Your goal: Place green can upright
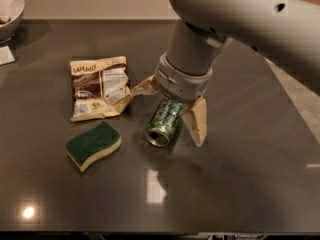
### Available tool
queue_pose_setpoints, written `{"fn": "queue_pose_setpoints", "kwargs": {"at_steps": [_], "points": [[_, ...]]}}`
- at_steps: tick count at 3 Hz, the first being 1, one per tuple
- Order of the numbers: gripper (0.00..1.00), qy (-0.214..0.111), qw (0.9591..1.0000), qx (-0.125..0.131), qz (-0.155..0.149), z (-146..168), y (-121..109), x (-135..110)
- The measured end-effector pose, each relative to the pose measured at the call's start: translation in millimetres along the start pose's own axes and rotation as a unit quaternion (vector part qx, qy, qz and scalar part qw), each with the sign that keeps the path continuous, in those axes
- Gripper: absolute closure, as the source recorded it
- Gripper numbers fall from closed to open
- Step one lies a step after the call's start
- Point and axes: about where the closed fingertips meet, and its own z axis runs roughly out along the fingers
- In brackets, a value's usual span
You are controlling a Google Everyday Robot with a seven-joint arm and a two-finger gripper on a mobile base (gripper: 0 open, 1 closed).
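Note:
The green can (164,124) lies on its side on the dark table (240,184), its silver open end facing the front. My gripper (170,104) hangs right over the can's far half. It is open, with one cream finger (196,121) to the right of the can and the other (142,86) to its upper left. The fingers straddle the can without closing on it. The can's far end is hidden under the wrist.
A brown snack bag (97,86) lies left of the can. A green-and-yellow sponge (93,144) lies at the front left. A white bowl (10,6) stands at the far left corner. The table's right edge (295,99) runs diagonally.

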Motion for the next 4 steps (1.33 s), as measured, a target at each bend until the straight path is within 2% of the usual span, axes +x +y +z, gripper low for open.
{"fn": "queue_pose_setpoints", "kwargs": {"at_steps": [1,2,4], "points": [[0.0,0.012,0.9981,-0.024,-0.055,16,1,-10],[0.0,0.024,0.9932,-0.051,-0.102,29,7,-15],[0.0,0.058,0.9817,-0.101,-0.151,41,16,-4]]}}
